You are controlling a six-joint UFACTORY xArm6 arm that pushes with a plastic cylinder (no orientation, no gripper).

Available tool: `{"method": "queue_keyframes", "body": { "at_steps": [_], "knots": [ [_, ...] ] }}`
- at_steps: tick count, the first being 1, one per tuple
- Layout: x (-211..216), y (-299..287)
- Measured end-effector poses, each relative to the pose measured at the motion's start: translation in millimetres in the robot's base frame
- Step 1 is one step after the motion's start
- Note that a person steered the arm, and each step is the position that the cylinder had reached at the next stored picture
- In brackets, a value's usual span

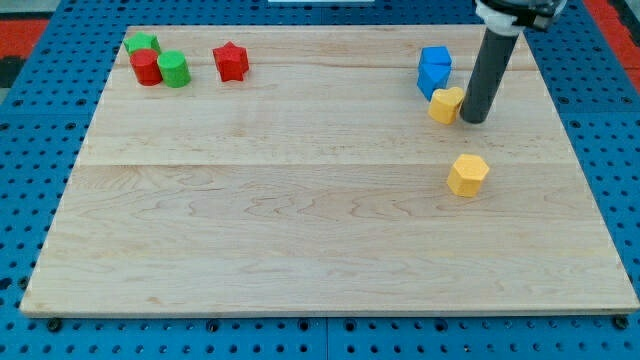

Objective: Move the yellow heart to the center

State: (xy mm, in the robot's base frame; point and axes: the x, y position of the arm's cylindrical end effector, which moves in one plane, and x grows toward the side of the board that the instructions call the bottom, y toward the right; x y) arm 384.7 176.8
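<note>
The yellow heart (445, 104) lies on the wooden board (300, 220) at the view's upper right. My tip (474, 119) stands right beside it, on its right side, touching or nearly touching it. Two blue blocks (434, 70) sit just above the heart, close against it. A yellow hexagon block (467, 175) lies below the heart, apart from it.
At the view's upper left stand a green block (141, 43), a red cylinder (146, 67) and a green cylinder (173, 69) in a tight cluster. A red star (231, 62) lies to their right. A blue pegboard (30, 180) surrounds the board.
</note>
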Motion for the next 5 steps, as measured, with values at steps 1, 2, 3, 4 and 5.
{"method": "queue_keyframes", "body": {
  "at_steps": [1, 2, 3, 4, 5],
  "knots": [
    [-12, -5],
    [-37, 19],
    [-53, 21],
    [-53, -19],
    [-35, -56]
  ]
}}
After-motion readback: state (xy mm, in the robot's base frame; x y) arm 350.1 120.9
